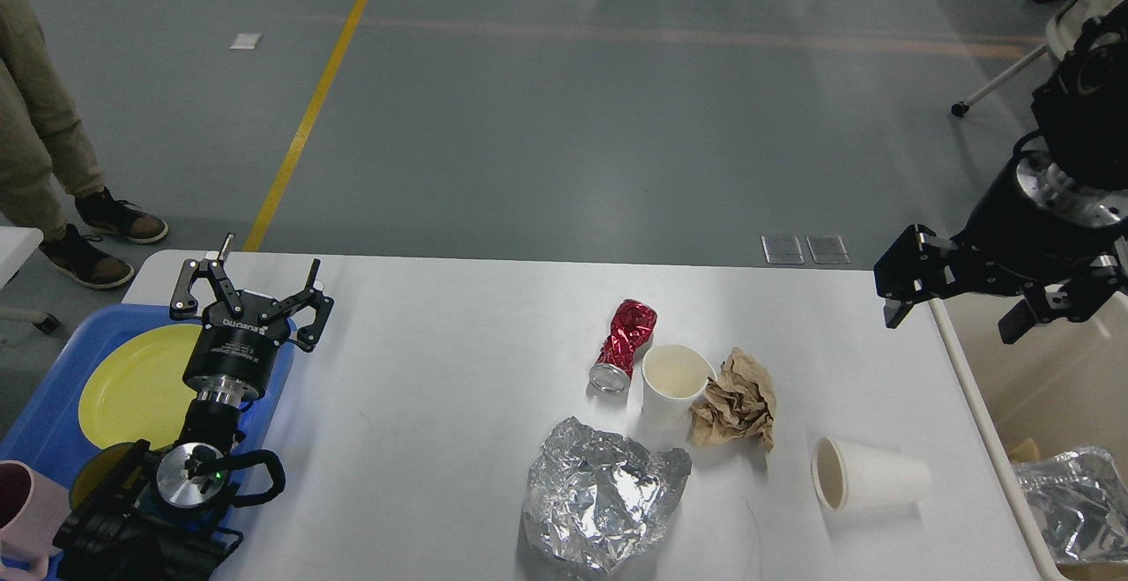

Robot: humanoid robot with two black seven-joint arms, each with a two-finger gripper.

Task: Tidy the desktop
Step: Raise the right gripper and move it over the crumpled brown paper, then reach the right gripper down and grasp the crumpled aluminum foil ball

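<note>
A round yellow plate [132,383] lay in the blue plastic tray [53,405]; crumpled silver foil [1071,502] lay in the beige bin [1049,387] beside the white desktop [441,369]. Left gripper [256,286] and right gripper [956,316] both hung empty, fingers spread.

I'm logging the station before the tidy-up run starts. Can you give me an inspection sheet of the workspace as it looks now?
Surface: white desktop, trash grouped right of centre.
Job's things: crushed red can lying; upright paper cup; tipped paper cup; crumpled brown paper; foil wad.
Clutter: blue tray holding yellow plate; pink mug; beige bin with foil inside.
Grippers: left gripper open, empty, over the tray's edge; right gripper open, empty, above the bin side.
Cables: black loop on the left arm.
Surroundings: grey floor, yellow line, bystander's legs.
</note>
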